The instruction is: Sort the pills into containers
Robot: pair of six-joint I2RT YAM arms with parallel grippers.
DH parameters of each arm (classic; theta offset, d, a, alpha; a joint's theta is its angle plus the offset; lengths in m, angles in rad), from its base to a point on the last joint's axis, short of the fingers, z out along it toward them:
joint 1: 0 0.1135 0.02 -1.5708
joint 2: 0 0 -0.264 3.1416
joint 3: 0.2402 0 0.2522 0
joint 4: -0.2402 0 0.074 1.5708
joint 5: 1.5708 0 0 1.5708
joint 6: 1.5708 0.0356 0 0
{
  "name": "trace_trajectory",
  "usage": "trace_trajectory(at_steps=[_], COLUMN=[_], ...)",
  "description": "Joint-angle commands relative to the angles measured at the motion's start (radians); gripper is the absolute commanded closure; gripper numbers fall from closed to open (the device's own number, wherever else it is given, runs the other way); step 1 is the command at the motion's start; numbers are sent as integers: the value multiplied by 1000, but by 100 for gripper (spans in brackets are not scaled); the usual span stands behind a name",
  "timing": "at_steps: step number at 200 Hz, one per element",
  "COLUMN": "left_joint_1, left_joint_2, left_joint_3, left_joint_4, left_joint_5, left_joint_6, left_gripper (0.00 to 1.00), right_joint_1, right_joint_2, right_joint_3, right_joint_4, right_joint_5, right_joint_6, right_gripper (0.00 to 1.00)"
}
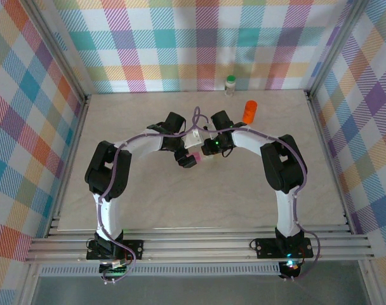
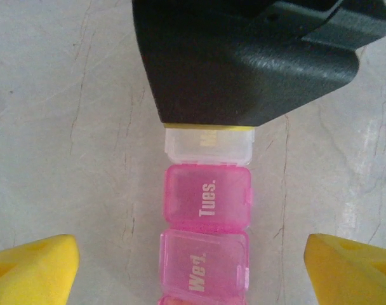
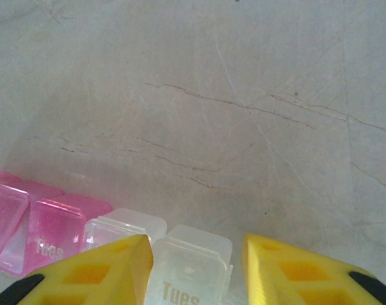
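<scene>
Mid desk [image 1: 148,197]: pink pill box [image 2: 207,229] strip lying flat, Tues and Wed lids shut, a clear compartment [image 3: 193,273] just beside it; orange vial [image 1: 250,111] and white bottle [image 1: 230,84] stand well apart at the back. Left end effector [image 2: 193,265] spread wide either side of the strip, touching nothing; right end effector [image 3: 198,267] narrowed round the clear compartment, actual contact can't tell. Probably light, slick, thin stiff plastic, so grip across the narrow sides, not the lids.

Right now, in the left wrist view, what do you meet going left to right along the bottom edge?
Yellow finger → pink Wed. compartment → other yellow finger.
</scene>
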Motion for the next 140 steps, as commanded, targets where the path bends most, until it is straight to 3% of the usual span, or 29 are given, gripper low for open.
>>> trace_trajectory(at_steps=[1,101,140], left_joint_1=[-20,-13,-9], left_joint_2=[-5,29,87], left_joint_3=[6,62,131], left_joint_4=[-43,69,32], left_joint_5=[-28,-200,-245], left_joint_6=[51,-55,-65], left_gripper=[9,11,11], right_joint_1=[5,8,8], right_joint_2=[113,113,114], right_joint_3=[-60,-60,-60], right_joint_4=[-166,-168,-167], right_joint_5=[92,90,90], right_joint_6=[-24,-26,-25], right_gripper=[58,58,58])
